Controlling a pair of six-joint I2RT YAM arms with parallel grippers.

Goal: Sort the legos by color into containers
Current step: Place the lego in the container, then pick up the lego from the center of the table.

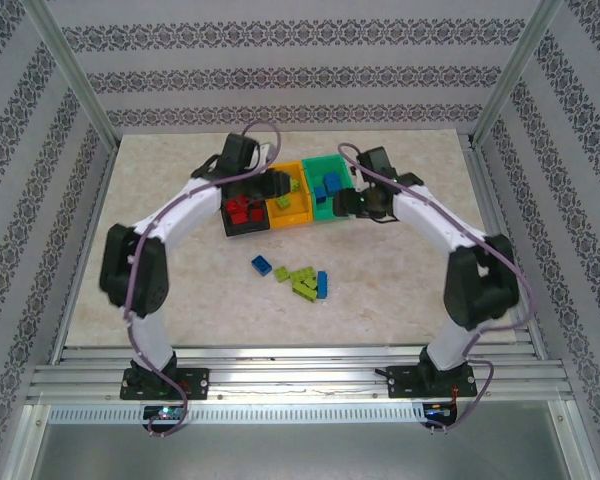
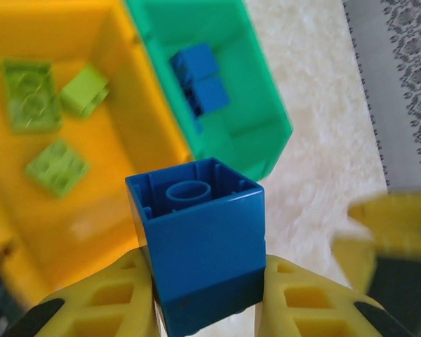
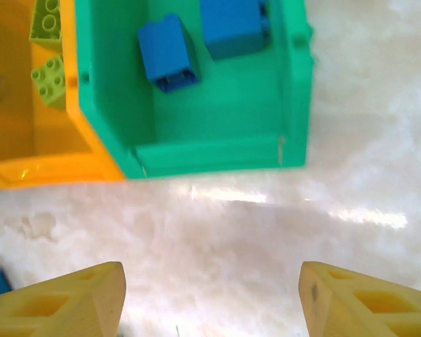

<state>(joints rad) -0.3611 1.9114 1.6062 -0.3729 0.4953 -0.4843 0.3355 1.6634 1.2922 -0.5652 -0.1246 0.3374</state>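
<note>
A blue brick (image 2: 196,232) is clamped by its lower part between the yellow fingers of the left gripper (image 2: 207,309), with its hollow side turned to the lens. In the lower middle of the left wrist frame it is seen in front of the seam where the orange-yellow bin (image 2: 112,210) meets the green bin (image 2: 259,119).

The right gripper (image 3: 210,302) is held wide, with nothing between its jaws. Bare table (image 3: 217,225) is seen between the fingers at the bottom of the right wrist frame. The green bin's near rim lies above them and is not touched.

Two blue bricks (image 3: 168,53) are seen in the green bin and lime bricks (image 2: 31,98) in the orange-yellow one. Red bricks (image 1: 244,210) are seen in the black bin (image 1: 242,230), at the left of the row.

Open marbled surface is left below the bins in the top frame. There a loose blue brick (image 1: 261,265), a lime cluster (image 1: 302,280) and another blue brick (image 1: 322,284) are scattered.

The table is enclosed by patterned walls (image 1: 300,75) and metal posts (image 1: 70,70).
</note>
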